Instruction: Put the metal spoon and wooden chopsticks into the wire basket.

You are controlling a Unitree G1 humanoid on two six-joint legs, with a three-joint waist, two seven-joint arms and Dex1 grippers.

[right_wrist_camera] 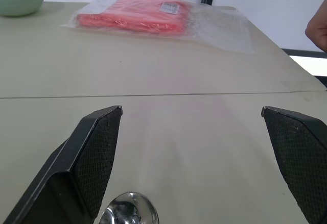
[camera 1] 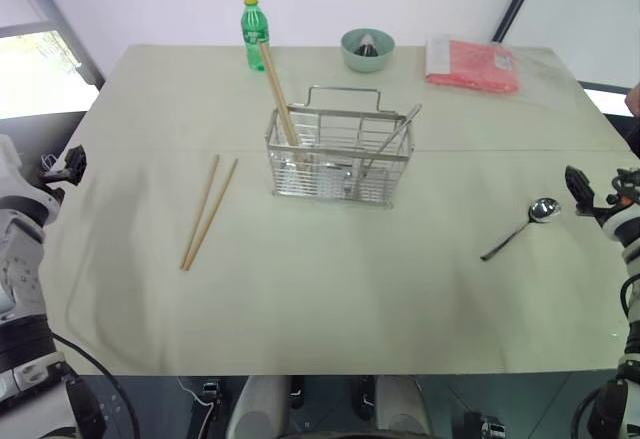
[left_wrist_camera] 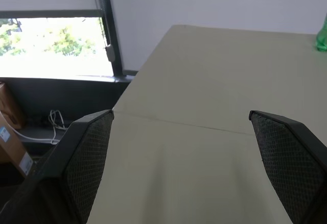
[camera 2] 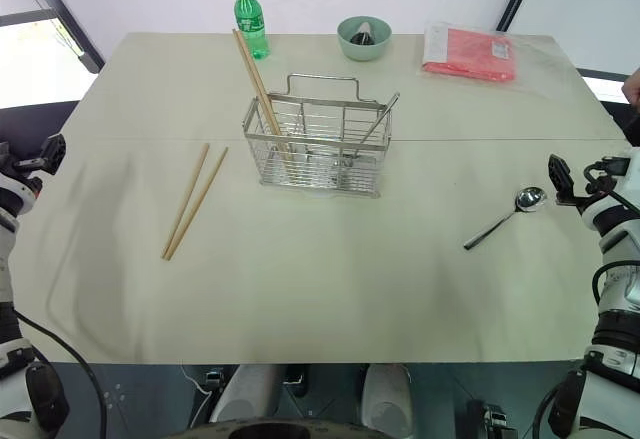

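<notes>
spoon (camera 2: 507,213) is lying flat on the desk (camera 2: 320,299), just beside the right gripper (camera 2: 562,181), so that arm looks best placed to pick it up. chopsticks (camera 1: 208,211) are lying side by side on the desk, between the left gripper (camera 1: 70,165) and the basket (camera 1: 338,155), well apart from both. another pair and a spoon are already leaning inside the basket. both grippers are hanging at the desk's edges with fingers spread wide, gripping nothing, so i think no pick has begun.
</notes>
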